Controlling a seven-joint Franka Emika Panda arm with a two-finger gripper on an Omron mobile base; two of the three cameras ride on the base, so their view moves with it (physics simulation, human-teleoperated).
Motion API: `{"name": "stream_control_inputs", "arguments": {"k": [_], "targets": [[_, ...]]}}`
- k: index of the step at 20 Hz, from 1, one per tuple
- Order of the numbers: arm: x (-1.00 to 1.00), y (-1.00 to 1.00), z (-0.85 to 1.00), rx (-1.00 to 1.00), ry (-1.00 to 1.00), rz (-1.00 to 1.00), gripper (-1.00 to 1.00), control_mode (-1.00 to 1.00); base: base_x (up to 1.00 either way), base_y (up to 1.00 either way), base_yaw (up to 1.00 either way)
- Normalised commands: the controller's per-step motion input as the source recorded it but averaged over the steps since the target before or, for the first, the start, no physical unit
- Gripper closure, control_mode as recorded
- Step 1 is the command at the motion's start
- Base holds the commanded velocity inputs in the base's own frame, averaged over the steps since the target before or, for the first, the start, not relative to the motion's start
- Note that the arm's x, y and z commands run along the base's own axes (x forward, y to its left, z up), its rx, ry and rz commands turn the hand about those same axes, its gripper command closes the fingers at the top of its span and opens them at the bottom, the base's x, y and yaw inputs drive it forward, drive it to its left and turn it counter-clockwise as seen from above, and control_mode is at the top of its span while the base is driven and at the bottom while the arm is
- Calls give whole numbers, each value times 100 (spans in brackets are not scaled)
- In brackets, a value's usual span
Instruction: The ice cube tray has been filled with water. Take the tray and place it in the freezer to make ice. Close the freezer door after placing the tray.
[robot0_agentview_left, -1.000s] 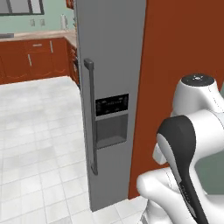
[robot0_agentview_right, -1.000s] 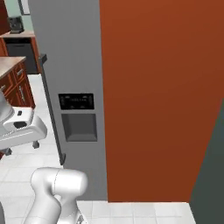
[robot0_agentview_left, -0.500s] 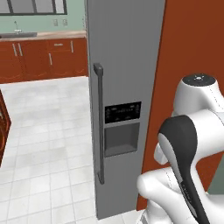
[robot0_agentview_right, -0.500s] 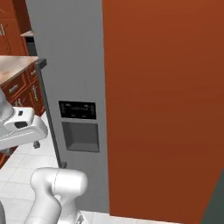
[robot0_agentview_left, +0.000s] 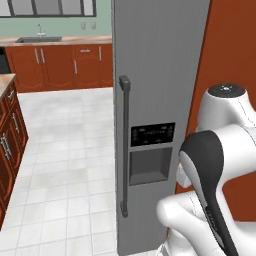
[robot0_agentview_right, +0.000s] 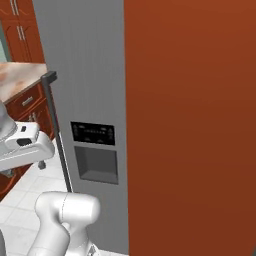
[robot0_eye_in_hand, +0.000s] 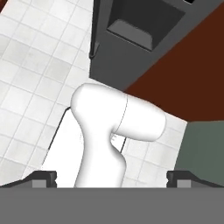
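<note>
Two base views: both face a tall grey freezer (robot0_agentview_left: 160, 75) at close range, with the robot's white arm folded in front of it.
Freezer door: the freezer door (robot0_agentview_left: 150, 60) is open, a flat matte grey panel swung out from the cabinet front.
Handle: a thin dark vertical bar handle (robot0_agentview_left: 124, 145) on square brackets runs down the door's left edge in the left base view, from about chest height of the panel to near the floor.
Dispenser: a black control panel (robot0_agentview_left: 152, 135) sits on the door to the right of the handle, with a grey recessed dispenser niche (robot0_agentview_left: 150, 165) directly below it.
Side wall: a red-brown panel (robot0_agentview_right: 190, 125) stands immediately to the right of the freezer and touches its edge.
Floor: white tiled floor (robot0_agentview_left: 65, 150) spreads to the left of the freezer.
Far cabinets: red-brown wooden cabinets (robot0_agentview_left: 60, 65) line the far wall under a pale counter with a sink (robot0_agentview_left: 39, 38).
Near counter: a second counter (robot0_agentview_right: 20, 82) with a mottled top lies left of the freezer in the right base view.
Gripper: in the hand view the gripper (robot0_eye_in_hand: 111, 179) points down at the floor by the freezer's foot; its two dark fingertips (robot0_eye_in_hand: 43, 178) stand far apart at the frame's edges, spread wide with nothing between them.
Ice cube tray: its place cannot be told from these views.
</note>
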Motion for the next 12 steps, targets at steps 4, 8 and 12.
{"name": "stream_control_inputs", "arguments": {"k": [4,8,12], "targets": [[11,-16,6,3,-16,8,-100,-100,3,-6,3],[50,-2,5,0,-15,9,-100,-100,0,0,0],[56,0,1,-1,-10,5,-100,-100,0,0,0]]}}
